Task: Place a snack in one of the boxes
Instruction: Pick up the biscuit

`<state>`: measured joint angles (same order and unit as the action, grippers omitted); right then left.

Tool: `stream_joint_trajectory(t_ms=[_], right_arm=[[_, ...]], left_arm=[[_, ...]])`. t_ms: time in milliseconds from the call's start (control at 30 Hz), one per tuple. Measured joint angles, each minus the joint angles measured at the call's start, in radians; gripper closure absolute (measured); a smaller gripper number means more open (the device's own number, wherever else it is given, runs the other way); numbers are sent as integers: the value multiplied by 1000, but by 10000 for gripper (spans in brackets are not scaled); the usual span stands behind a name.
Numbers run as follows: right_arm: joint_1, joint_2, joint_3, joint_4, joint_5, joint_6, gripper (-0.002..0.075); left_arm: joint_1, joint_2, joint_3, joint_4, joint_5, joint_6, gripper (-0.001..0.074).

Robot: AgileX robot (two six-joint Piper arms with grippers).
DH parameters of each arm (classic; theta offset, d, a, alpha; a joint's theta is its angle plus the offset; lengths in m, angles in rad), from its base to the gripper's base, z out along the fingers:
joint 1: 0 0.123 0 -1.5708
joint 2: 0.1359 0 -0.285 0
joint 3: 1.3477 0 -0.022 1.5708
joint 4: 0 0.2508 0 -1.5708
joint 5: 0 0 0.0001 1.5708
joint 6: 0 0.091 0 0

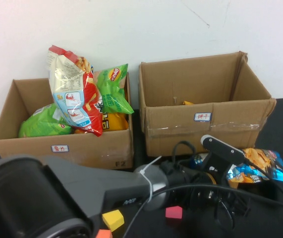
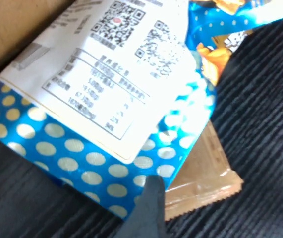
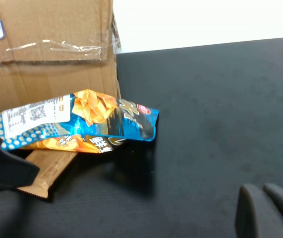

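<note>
A blue polka-dot chip bag (image 1: 260, 166) lies on the dark table in front of the taller taped box (image 1: 205, 124) with the white blue-edged label. In the right wrist view the chip bag (image 3: 82, 124) leans against the box (image 3: 47, 44) and rests partly on a flat brown packet (image 3: 42, 168). My left gripper (image 1: 233, 166) reaches across to the bag's near end and stands open above it, not clamped. One dark finger (image 2: 151, 208) shows in front of the chip bag's edge, next to the brown packet (image 2: 200, 183). My right gripper (image 3: 267, 213) hovers shut over bare table to the right.
The lower box (image 1: 62, 144) with the red-written label stands at the left, stuffed with a red-and-white bag (image 1: 74, 91) and green bags (image 1: 114, 89). A yellow block (image 1: 113, 218) and a pink block (image 1: 173, 212) lie near the front edge. Something orange (image 1: 188, 103) sits inside the taller box.
</note>
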<state>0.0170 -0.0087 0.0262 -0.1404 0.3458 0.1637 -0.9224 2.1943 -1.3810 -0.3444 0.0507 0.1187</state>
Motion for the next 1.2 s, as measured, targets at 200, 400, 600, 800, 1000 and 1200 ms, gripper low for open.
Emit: stream_joint_trajectory(t_ms=[200, 400, 600, 800, 1000, 1200], right_arm=[[0, 0, 0, 0, 0, 0, 727], [0, 0, 0, 0, 0, 0, 727], [0, 0, 0, 0, 0, 0, 727], [0, 0, 0, 0, 0, 0, 727], [0, 0, 0, 0, 0, 0, 727], [0, 0, 0, 0, 0, 0, 727]], left_arm=[[0, 62, -2, -1, -61, -17, 42], [0, 125, -58, -1, -66, -32, 42], [0, 170, -108, 3, -66, -36, 42], [0, 180, -116, 12, -51, -36, 66], [0, 180, -119, 16, -12, -32, 391], [0, 158, -122, 18, 100, -32, 699]])
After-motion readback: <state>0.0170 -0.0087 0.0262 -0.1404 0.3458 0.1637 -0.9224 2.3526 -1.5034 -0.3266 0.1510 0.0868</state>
